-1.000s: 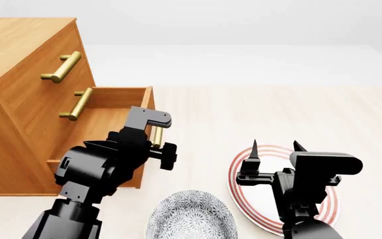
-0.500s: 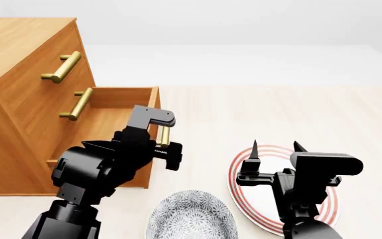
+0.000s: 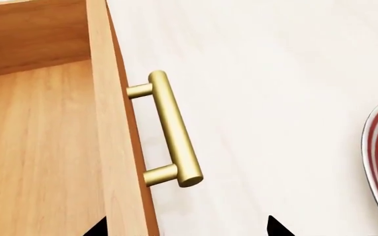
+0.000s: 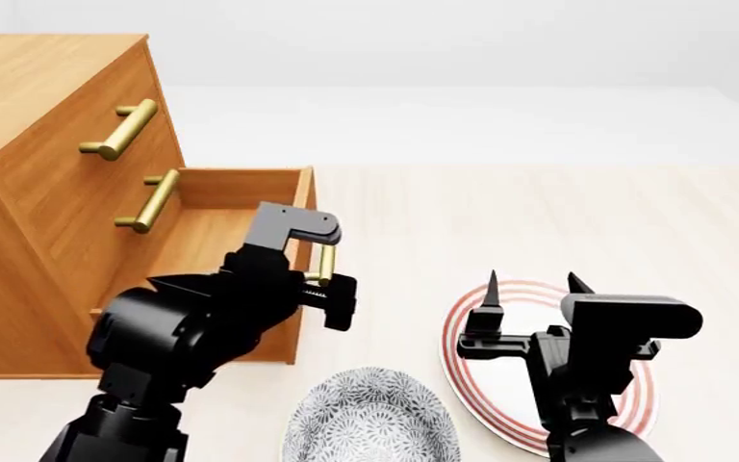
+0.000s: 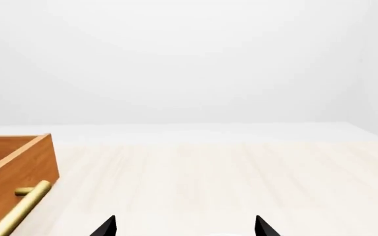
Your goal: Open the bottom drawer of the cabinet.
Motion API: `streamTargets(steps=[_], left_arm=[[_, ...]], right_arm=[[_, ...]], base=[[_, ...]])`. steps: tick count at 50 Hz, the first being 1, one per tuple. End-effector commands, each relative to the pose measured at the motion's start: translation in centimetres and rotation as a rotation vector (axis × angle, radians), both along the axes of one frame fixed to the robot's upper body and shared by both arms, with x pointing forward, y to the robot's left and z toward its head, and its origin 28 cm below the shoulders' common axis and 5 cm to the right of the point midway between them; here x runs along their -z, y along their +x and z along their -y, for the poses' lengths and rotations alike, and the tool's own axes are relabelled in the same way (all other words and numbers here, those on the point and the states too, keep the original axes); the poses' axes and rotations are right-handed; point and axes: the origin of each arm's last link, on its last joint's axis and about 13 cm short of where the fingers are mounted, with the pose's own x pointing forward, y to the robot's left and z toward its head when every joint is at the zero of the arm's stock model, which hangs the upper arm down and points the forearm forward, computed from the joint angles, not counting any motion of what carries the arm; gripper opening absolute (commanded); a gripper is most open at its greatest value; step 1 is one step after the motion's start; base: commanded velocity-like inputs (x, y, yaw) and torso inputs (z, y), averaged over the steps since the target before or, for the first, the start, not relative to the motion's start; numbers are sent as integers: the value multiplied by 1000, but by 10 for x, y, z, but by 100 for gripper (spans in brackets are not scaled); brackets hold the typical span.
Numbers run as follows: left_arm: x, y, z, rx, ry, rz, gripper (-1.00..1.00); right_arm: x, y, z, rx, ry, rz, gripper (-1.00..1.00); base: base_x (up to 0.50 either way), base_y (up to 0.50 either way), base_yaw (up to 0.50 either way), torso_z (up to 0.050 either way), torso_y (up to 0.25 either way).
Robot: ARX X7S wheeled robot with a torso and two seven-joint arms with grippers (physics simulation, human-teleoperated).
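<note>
**Bottom drawer pulled well out, left jaws spread around its handle**

Pale wood floor (image 4: 537,221) underneath everything, white backdrop behind.

At the head view's left, the cabinet (image 4: 36,115): boxy, orange-brown wood grain, upright, two upper drawers closed with brass bar handles showing on their fronts.

Lowest of the three, the bottom drawer (image 4: 235,188): slid far out of the cabinet body toward the right, interior bare wood, flat front panel at its outer end. In the left wrist view, the same drawer (image 3: 38,147) seen from above, front panel edge-on, brass bar handle (image 3: 173,129) standing off the panel on two short posts.

Left gripper (image 4: 323,279): black, sitting at the drawer's front panel, largely hiding the handle in the head view. In the left wrist view only two dark fingertips (image 3: 275,227) visible at the frame edge, one over the drawer side of the panel, one over the floor side, handle between their lines but further along. Jaws wide apart, no contact with the bar visible.

Right gripper (image 4: 531,287): well apart from the drawer, hanging over a red-ringed plate (image 4: 637,399) on the floor, jaws wide, nothing between the tips.

Near the robot, between the two arms, a patterned grey-white bowl (image 4: 369,423) on the floor, just beside the plate.
</note>
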Motion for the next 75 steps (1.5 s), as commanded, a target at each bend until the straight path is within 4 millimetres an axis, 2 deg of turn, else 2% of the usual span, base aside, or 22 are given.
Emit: streamTargets(steps=[1, 6, 10, 13, 17, 19, 22, 26, 30, 33, 37, 48, 54, 58, 65, 71, 75], left_arm=[[-9, -4, 8, 78, -78, 28, 100], [-10, -5, 9, 90, -84, 34, 100], [-16, -7, 8, 62, -92, 148, 100], [-28, -10, 4, -16, -110, 269, 100], [-54, -34, -1, -102, -151, 454, 100], [-58, -39, -2, -107, -159, 477, 100], [-70, -64, -5, -125, -194, 555, 100], [-67, -83, -8, -113, -204, 593, 100], [-60, -94, -8, -107, -200, 674, 100], [-51, -108, -6, -114, -162, 790, 100], [-45, -116, -5, -122, -167, 882, 100], [-40, -121, -5, -131, -189, 931, 100], [-58, -126, -5, -157, -196, 1062, 100], [-81, -129, -4, -167, -201, 1150, 100], [-106, -134, 0, -152, -191, 1264, 100], [-116, -131, 1, -154, -185, 1289, 100], [-115, -131, 2, -154, -186, 1291, 100]], right_arm=[[-1, 0, 0, -1, -2, 2, 100], [-2, 1, 0, -2, -2, 4, 100], [-2, 1, 0, -2, -3, 4, 100], [-3, 1, 0, -1, -5, 6, 100], [-5, 0, 0, 0, -3, 15, 100], [-6, 0, -1, 0, -3, 16, 100], [-9, -1, -2, -4, -3, 32, 100], [-15, -1, -3, 12, -37, 80, 100], [-25, -3, -6, 1, -42, 151, 100], [-47, -11, -11, -30, -73, 327, 100], [-64, -18, -17, -32, -132, 461, 100], [-89, -30, -21, -65, -165, 604, 100], [-101, -32, -22, -63, -196, 663, 100], [-120, -34, -22, -54, -222, 735, 100], [-142, -35, -22, -40, -233, 803, 100], [-152, -33, -21, -36, -237, 821, 100], [-153, -34, -22, -41, -240, 823, 100]], base=[[0, 0, 0, 0, 0], [0, 0, 0, 0, 2], [0, 0, 0, 2, 0], [0, 0, 0, 0, 0], [0, 0, 0, 0, 0], [0, 0, 0, 0, 0], [0, 0, 0, 0, 0], [0, 0, 0, 0, 0], [0, 0, 0, 0, 0], [0, 0, 0, 0, 0], [0, 0, 0, 0, 0], [0, 0, 0, 0, 0], [0, 0, 0, 0, 0], [0, 0, 0, 0, 0], [0, 0, 0, 0, 0], [0, 0, 0, 0, 0], [0, 0, 0, 0, 0]])
